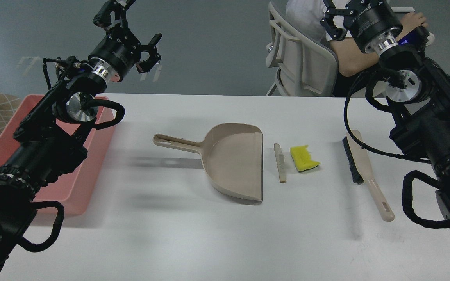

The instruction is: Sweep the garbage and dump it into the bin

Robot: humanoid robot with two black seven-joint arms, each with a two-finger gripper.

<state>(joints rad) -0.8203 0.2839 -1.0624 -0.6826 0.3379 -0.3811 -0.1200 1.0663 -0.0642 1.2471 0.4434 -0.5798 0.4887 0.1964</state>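
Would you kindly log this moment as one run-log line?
stage: not started | left hand: raised, empty | right hand: raised | garbage: on table between dustpan and brush | bin: far left

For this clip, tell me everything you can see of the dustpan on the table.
The dustpan is beige and looks like moulded plastic, with a scoop that has raised side and back walls and a dark strip along its straight open lip. It lies flat near the middle of the white table, empty. The lip faces the thin beige strip just beside it, not touching. Its long handle, with a hanging slot at the end, points toward the pink bin. No gripper touches it.
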